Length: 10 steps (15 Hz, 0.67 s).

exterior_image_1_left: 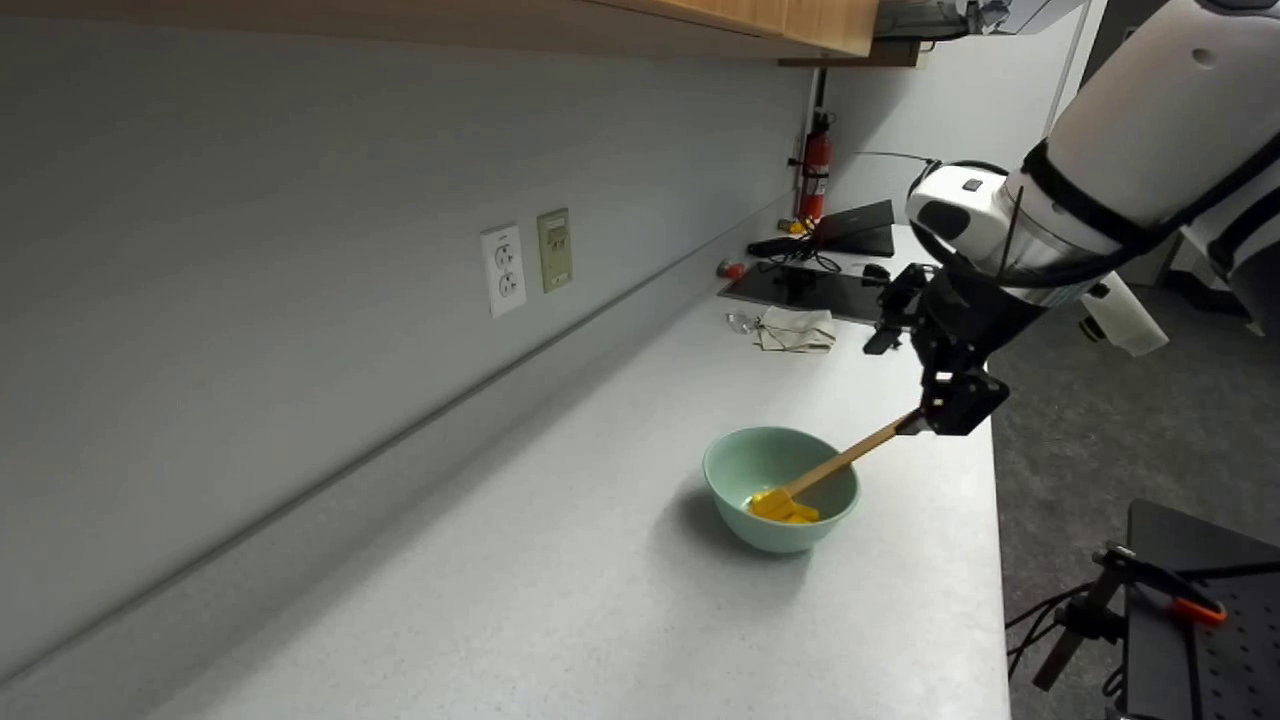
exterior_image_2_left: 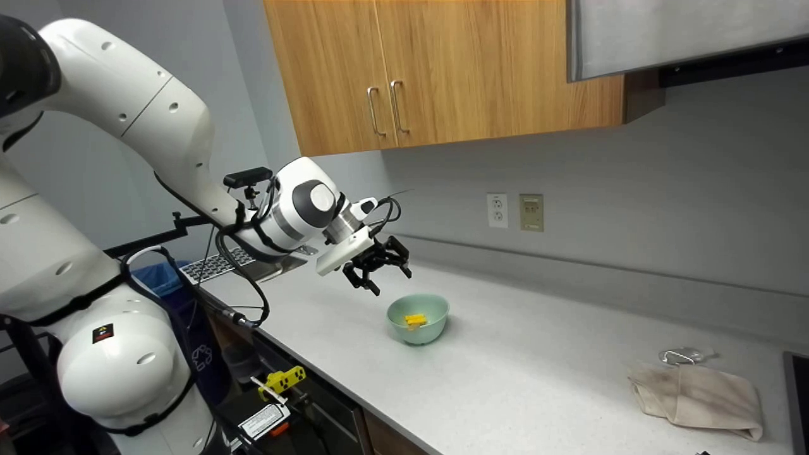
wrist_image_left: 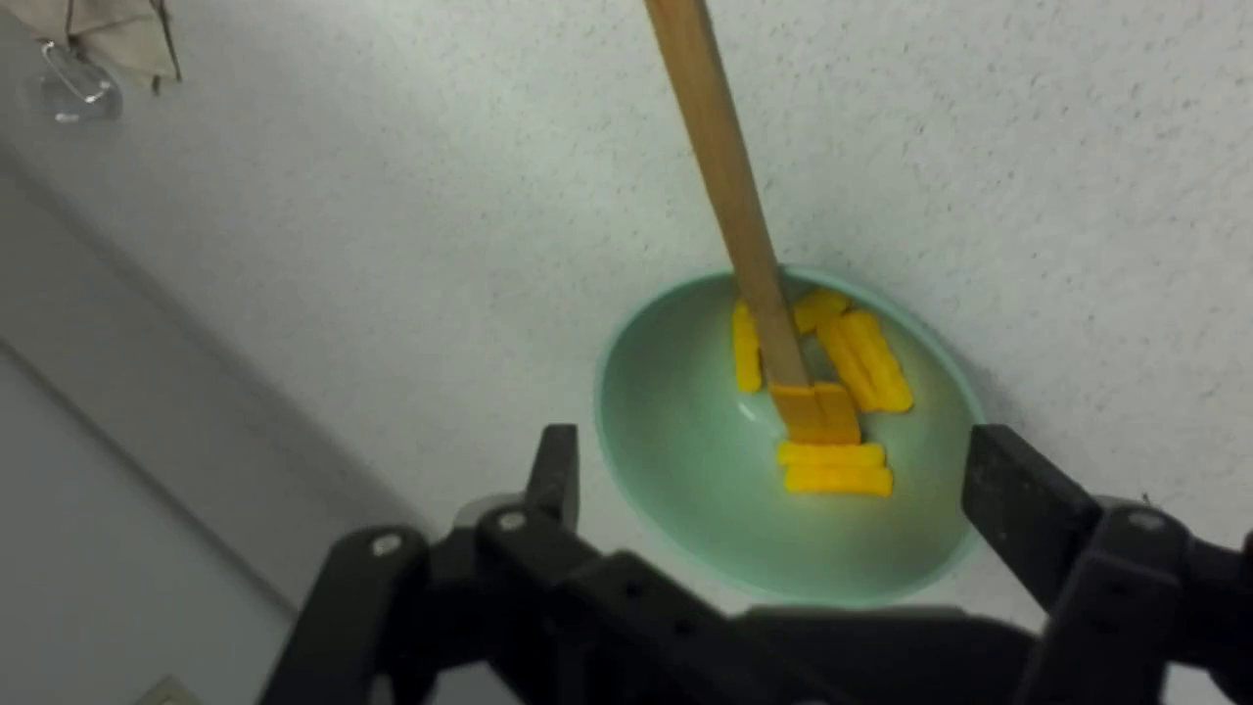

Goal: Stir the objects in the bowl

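Several pieces (wrist_image_left: 838, 480) in bowl (wrist_image_left: 680, 470), tool (wrist_image_left: 773, 446) spread

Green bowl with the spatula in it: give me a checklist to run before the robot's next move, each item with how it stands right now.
1. Bowl upright on the counter: ok.
2. Yellow pieces in the bowl: ok, those in view lie inside.
3. Spatula with its head down among the pieces: ok.
4. Gripper open: ok, its fingers stand wide apart.
5. Spatula in the gripper's hold: not ok, the fingers are not closed on it.
6. Handle's far end free: cannot tell, it runs out of the wrist view.
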{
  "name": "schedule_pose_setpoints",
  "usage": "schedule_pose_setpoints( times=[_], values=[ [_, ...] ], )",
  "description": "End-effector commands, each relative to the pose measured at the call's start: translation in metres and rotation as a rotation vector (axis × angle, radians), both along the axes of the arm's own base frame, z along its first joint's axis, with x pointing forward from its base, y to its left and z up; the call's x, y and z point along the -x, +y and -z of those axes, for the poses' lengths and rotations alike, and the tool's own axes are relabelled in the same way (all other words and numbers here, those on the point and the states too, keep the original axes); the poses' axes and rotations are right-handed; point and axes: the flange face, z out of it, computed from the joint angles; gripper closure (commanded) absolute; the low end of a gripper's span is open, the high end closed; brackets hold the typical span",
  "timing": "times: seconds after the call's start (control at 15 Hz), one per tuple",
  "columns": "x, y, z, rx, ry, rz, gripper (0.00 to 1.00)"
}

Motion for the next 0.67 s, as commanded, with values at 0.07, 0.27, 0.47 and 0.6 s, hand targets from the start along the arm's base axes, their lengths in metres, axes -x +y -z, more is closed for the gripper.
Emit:
schedule_pose_setpoints(
  times=[0.07,0.27,0.47,0.6],
  values=[
    [-0.0020,0.0044,-0.0059,-0.030,-0.052,-0.009,0.00],
    [-0.0021,0.0055,-0.0069,-0.038,-0.061,-0.008,0.00],
    [-0.0021,0.0055,-0.0069,-0.038,-0.061,-0.008,0.00],
    [-0.0021,0.0055,-0.0069,-0.038,-0.061,-0.008,0.00]
  ],
)
